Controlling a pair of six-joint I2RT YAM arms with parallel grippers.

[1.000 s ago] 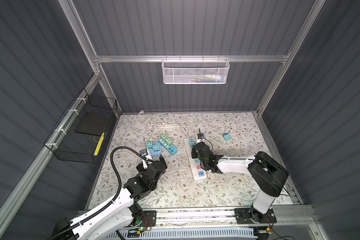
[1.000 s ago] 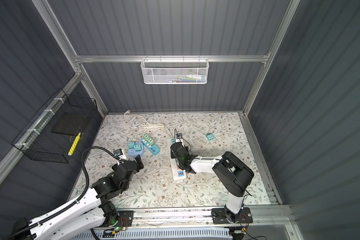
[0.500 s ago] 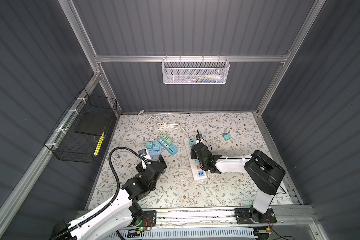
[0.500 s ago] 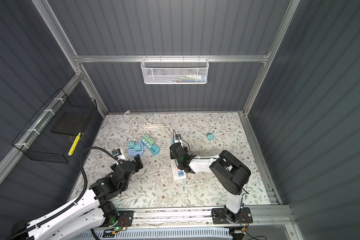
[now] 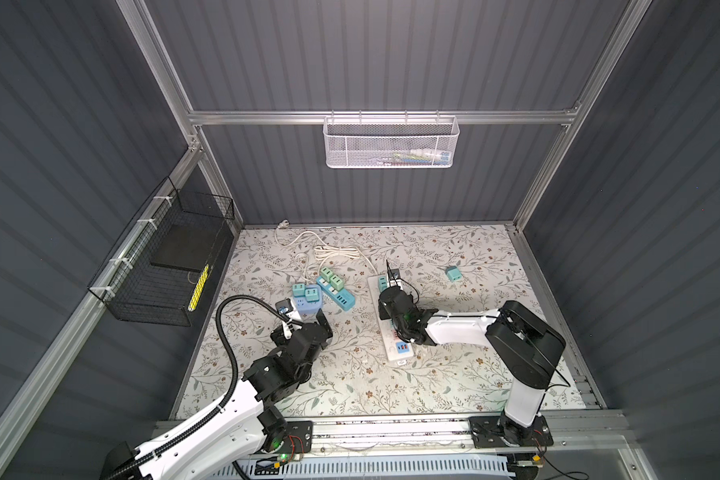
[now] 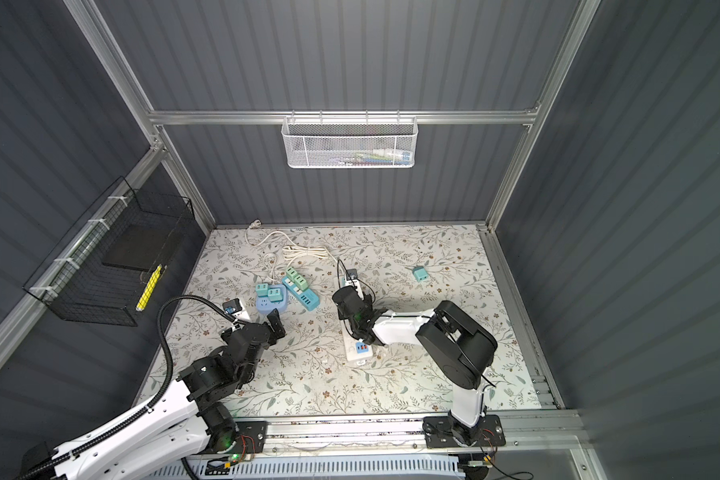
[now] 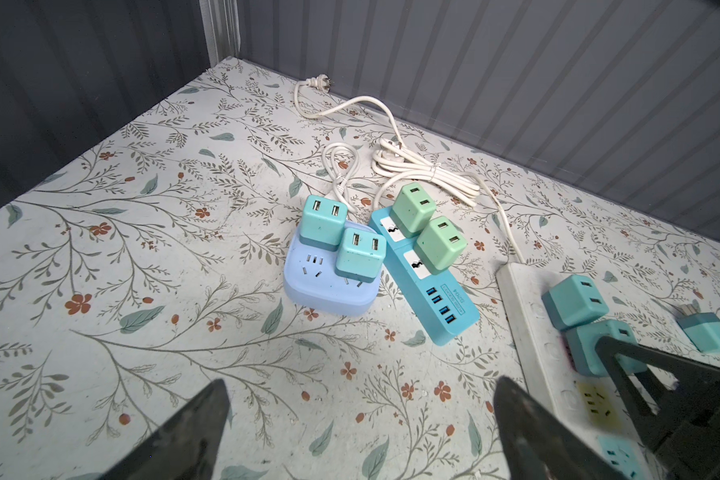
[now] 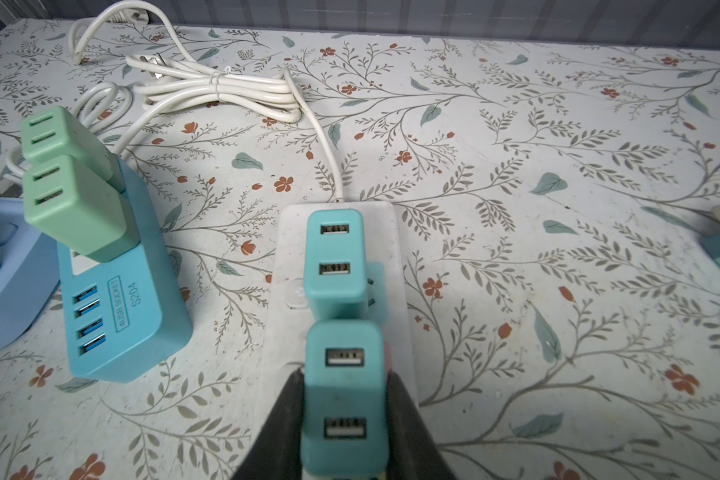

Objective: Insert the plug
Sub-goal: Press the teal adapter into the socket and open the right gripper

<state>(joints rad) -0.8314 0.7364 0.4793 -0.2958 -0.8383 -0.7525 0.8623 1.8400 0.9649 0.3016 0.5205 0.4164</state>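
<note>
White links [image 5: 458, 328], black joints [image 5: 524, 345]; left gripper [image 7: 360, 384] black; corrugated black hose [image 5: 222, 332]

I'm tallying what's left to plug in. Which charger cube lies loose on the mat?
The lone teal cube, prongs showing, out on the mat. The other six are at strips, including the held cube in the right tool.

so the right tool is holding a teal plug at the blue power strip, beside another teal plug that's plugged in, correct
Not quite: the strip is white, not blue. The right wrist view shows the right tool shut on the teal plug at the white power strip, beside the other teal plug that's plugged in.
</note>
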